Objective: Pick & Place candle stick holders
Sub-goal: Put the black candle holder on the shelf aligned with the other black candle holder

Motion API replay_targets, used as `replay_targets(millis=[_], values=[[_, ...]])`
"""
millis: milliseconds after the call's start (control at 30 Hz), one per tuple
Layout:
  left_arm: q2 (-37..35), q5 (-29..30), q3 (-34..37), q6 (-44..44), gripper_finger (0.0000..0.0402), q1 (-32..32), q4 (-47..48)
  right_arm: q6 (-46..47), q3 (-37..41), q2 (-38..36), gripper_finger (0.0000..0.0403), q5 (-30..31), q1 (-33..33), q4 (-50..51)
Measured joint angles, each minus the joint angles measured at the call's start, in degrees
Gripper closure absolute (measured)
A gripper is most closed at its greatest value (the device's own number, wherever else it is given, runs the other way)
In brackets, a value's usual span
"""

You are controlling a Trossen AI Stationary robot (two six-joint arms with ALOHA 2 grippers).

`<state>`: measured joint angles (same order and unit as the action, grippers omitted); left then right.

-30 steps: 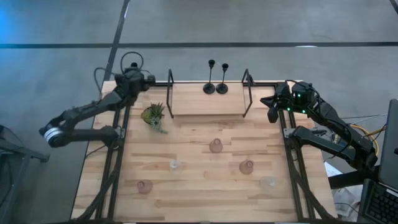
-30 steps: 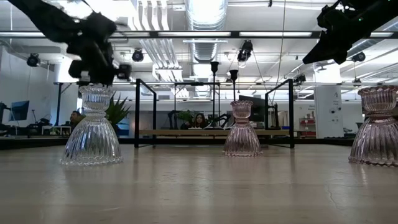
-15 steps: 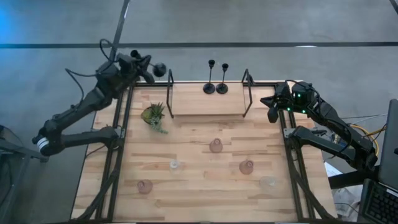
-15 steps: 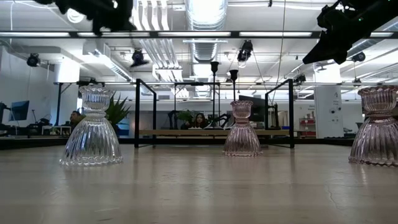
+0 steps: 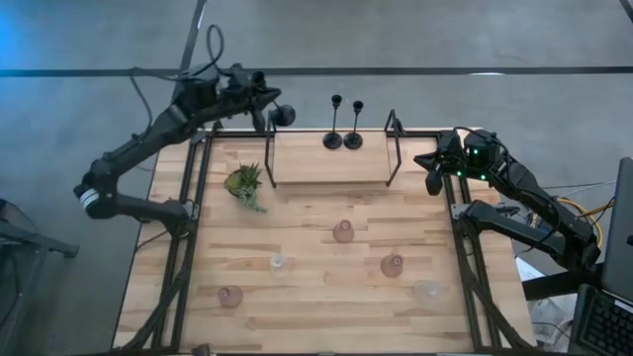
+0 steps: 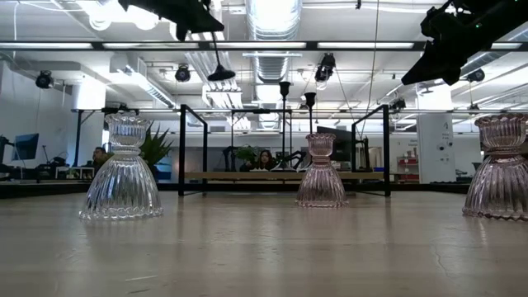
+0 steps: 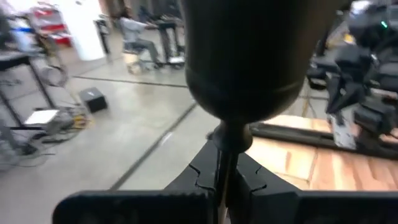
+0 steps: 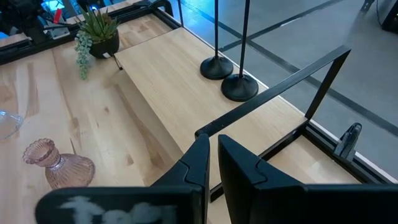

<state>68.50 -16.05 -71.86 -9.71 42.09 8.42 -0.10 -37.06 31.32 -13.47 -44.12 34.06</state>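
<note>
A slim black candle stick holder [image 5: 281,115] is up in the air over the table's far left corner, with my left gripper [image 5: 263,101] shut on it. Its candle cup [image 7: 249,56] fills the left wrist view. Two more black holders [image 5: 333,137] [image 5: 353,137] stand on their bases on the raised shelf [image 5: 307,163]. Squat glass holders stand on the table: pink ones [image 5: 343,231] [image 5: 393,265] [image 5: 229,295] and clear ones [image 5: 278,262] [image 5: 426,290]. My right gripper [image 5: 432,170] waits shut over the far right edge, touching nothing. My left gripper pinches the black holder's thin stem [image 7: 222,163] between its two fingers, close to the candle cup. The fingers come in about level from the table's far left. The holder is lifted clear, its base [image 6: 221,75] ahead of the fingertips and lower than they are.
A small spiky green plant [image 5: 244,184] stands left of the shelf. Black frame posts [image 5: 269,148] [image 5: 393,148] rise at the shelf's two ends. Bare wood lies between the shelf and the glass holders.
My left gripper has risen and gone toward the table's right along the far edge, tipping from pointing down to about level. It has stayed shut on the black holder, whose base has swung up and rightward with it.
</note>
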Motion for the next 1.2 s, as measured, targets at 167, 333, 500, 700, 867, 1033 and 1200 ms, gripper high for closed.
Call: replay_targets(millis=[167,333,500,700,867,1033,1200], values=[[5.6,-1.5,-1.0,-0.3,0.0391,0.0,-1.3,0.0,0.0,0.0,0.0374,0.0,0.0,0.0],[10.0,-0.6,-1.0,0.5,0.0391,0.1,-1.6,0.0,0.0,0.0,0.0374,0.0,0.0,0.0],[13.0,1.1,-1.0,1.1,0.039,0.2,-3.9,0.0,0.0,0.0,0.0374,0.0,0.0,0.0],[16.7,1.6,-1.0,3.5,0.0391,0.2,-7.1,0.0,0.0,0.0,0.0374,0.0,0.0,0.0],[19.3,3.3,-1.0,5.4,0.0391,0.2,-8.0,0.0,0.0,0.0,0.0374,0.0,0.0,0.0],[21.4,6.8,-1.0,7.0,0.0391,-0.2,-8.2,0.0,0.0,0.0,0.0374,0.0,0.0,0.0],[23.0,7.6,-1.0,7.8,0.0391,-1.2,-11.2,0.0,0.0,0.0,0.0374,0.0,0.0,0.0]])
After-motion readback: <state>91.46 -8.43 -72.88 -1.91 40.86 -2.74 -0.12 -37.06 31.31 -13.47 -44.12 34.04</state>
